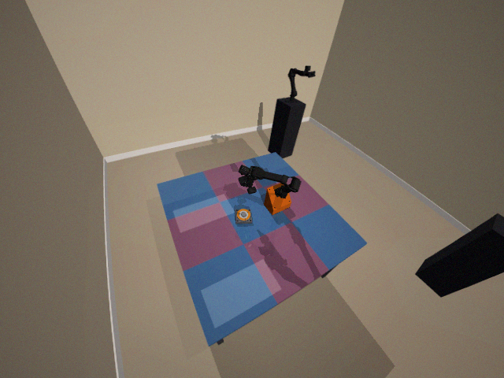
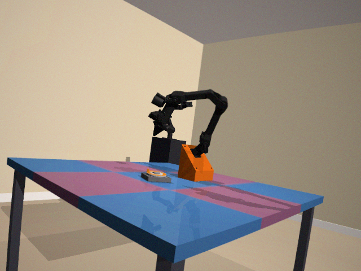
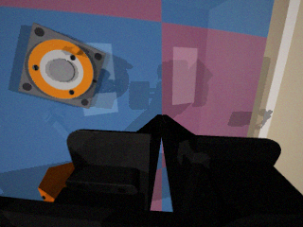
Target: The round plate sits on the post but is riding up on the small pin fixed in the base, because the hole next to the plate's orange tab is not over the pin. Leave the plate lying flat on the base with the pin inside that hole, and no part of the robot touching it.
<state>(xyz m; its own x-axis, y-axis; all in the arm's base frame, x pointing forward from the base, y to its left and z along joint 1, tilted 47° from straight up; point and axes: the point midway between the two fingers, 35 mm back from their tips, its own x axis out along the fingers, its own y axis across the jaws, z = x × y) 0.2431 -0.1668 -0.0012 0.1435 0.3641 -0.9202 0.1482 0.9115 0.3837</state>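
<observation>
Your black parallel-jaw gripper [image 3: 161, 124]: fingers pressed together, empty, hanging high above table. Round orange plate [image 3: 60, 69] on grey square base [image 3: 35, 35] lies up-left of gripper in wrist view, well apart.

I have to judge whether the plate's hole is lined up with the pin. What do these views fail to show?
- Pin: not distinguishable in any view; in the wrist view the orange plate covers the gray base where it would stand.
- Orange tab: blends with the plate; not distinguishable.
- Plate tilt: too small in the exterior view.
- Claw: shut, empty; its lower body is cut off by the bottom edge of the wrist view.
</observation>
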